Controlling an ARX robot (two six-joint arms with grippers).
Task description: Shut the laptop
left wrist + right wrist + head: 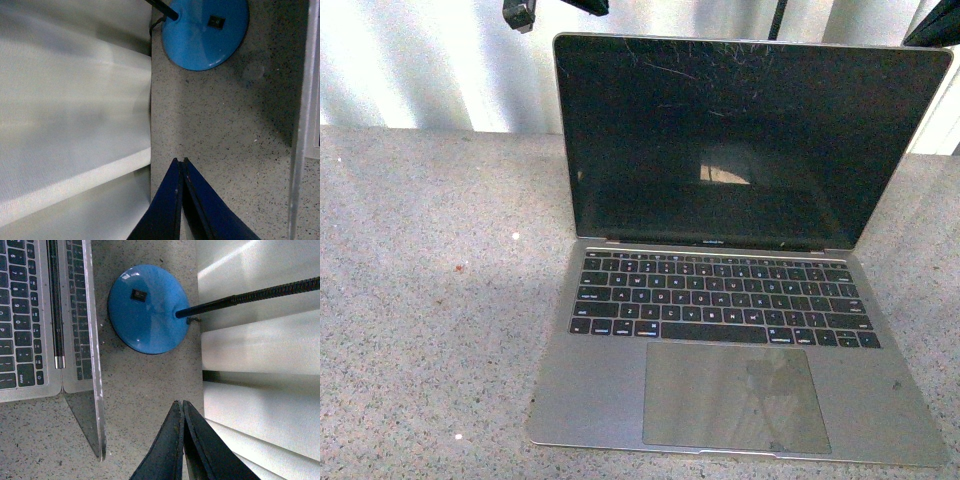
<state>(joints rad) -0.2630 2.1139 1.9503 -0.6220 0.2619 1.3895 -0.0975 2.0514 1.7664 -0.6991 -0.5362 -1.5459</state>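
Blue lamp base (pixel 147 310) behind open laptop (pixel 730 260) shows only in wrist views.

You have 1 laptop (pixel 720 300) on 1 speckled table (pixel 420 300), and it shows 1 screen (pixel 740 130) and 1 trackpad (pixel 732 397). You have 2 grippers, the left gripper (pixel 181 160) and the right gripper (pixel 181 402), each with 2 dark blue fingers (pixel 170 440). Each wrist view shows 1 blue lamp base (pixel 145 310) carrying 1 black switch (pixel 138 295). This is probably the same 1 lamp seen twice, not 2. You can also see many white specks (pixel 515 237) on the table, too many to count.
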